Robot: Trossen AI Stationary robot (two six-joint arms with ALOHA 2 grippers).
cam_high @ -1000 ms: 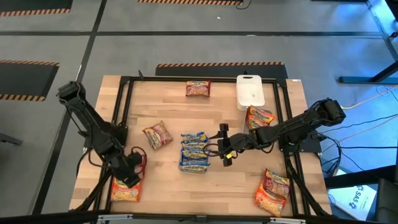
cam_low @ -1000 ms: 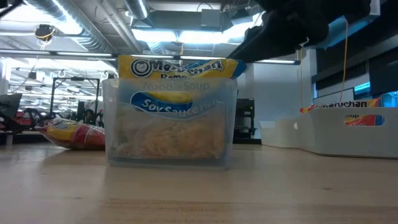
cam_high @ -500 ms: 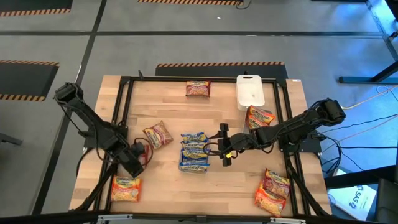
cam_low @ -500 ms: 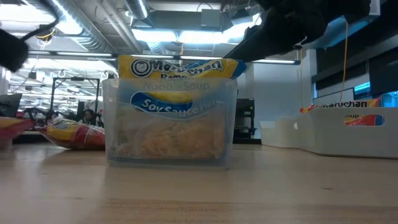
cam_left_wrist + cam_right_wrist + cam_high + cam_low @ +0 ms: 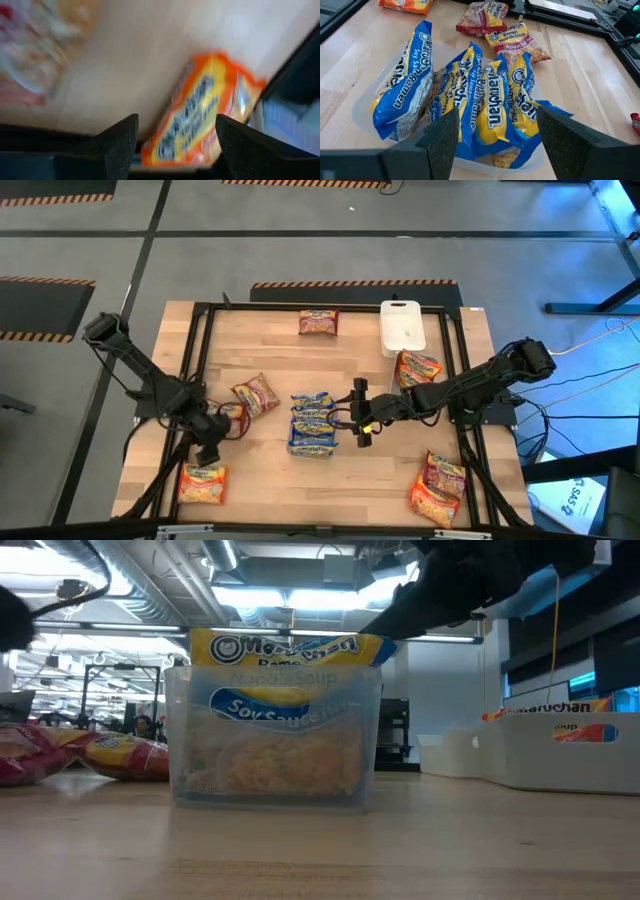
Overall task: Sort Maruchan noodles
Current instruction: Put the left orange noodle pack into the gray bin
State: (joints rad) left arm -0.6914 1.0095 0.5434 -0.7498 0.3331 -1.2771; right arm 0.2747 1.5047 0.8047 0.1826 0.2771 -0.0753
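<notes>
Clear of the upright-lying orange packet (image 5: 202, 483), left gripper (image 5: 208, 452) hangs open, empty, above it.

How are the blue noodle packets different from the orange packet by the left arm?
The blue packets stand on edge, bunched together in a clear container; the orange packet lies flat and alone on the table. The blue ones are blue-and-yellow; the lone one is orange-and-yellow. Both are Maruchan ramen packets.

Left wrist view blurred: orange packet (image 5: 200, 120) smeared, label unreadable; reddish packet (image 5: 25, 60) cut off.
</notes>
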